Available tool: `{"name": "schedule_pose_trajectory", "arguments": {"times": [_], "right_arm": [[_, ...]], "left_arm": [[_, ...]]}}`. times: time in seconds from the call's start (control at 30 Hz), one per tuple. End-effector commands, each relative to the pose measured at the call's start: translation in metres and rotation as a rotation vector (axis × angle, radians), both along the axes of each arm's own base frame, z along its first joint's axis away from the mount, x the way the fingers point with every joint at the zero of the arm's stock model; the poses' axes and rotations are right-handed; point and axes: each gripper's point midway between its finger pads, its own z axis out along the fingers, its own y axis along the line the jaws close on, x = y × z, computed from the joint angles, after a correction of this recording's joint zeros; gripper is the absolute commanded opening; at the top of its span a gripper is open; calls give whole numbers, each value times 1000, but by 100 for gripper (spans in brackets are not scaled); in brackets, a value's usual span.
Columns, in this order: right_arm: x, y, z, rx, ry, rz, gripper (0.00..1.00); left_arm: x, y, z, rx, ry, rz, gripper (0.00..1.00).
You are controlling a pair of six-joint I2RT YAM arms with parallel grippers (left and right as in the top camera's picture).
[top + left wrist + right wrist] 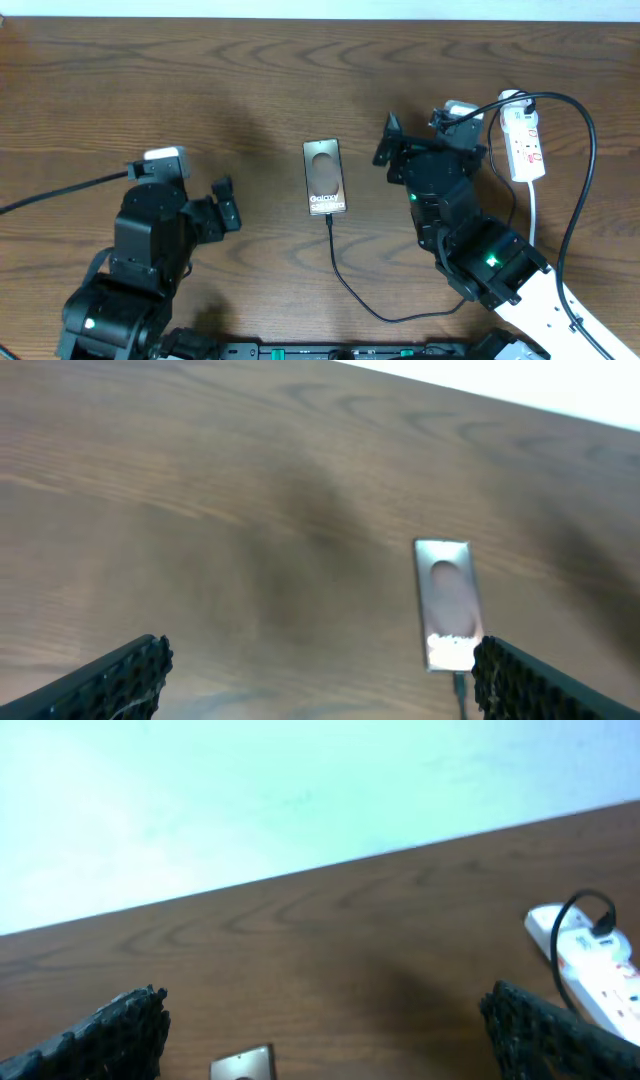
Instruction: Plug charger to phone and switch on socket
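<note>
The bronze phone (325,176) lies flat mid-table with "Galaxy" lettering at its near end. The black charger cable (345,280) runs from the phone's near end, where its tip sits at the port, curves right and loops up to the white socket strip (525,140) at the far right. My left gripper (226,205) is open and empty, left of the phone; the phone shows in the left wrist view (448,603). My right gripper (385,140) is open and empty, just right of the phone. The right wrist view shows the phone's corner (243,1065) and the socket (590,960).
The socket's white cord (533,215) runs toward me past the right arm. The table's far edge (300,875) meets a pale wall.
</note>
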Motion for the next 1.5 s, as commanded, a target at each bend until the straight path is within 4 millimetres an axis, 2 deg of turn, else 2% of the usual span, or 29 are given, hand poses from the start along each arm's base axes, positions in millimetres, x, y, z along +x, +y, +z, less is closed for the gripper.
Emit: {"name": "schedule_pose_trajectory", "arguments": {"times": [0.0,0.23,0.8,1.07,1.23,1.37,1.47], "right_arm": [[2,-6,7,-70,-16,-9,99],[-1,0,-4,-85,30,40,99],[-20,-17,-44,-235,203,39,99],[-23,-16,-53,-203,235,39,99],[-20,-36,-67,-177,269,5,99],[-18,-52,-88,-73,279,16,99],[-14,-65,-94,32,210,23,99]], "left_arm": [[-4,8,-10,39,43,25,98],[-9,9,-18,55,89,24,98],[-9,9,-18,55,89,24,98],[-9,9,-18,55,89,24,98],[-9,9,-18,54,89,24,98],[-9,9,-18,55,89,24,98],[-9,9,-18,54,89,25,98]]}}
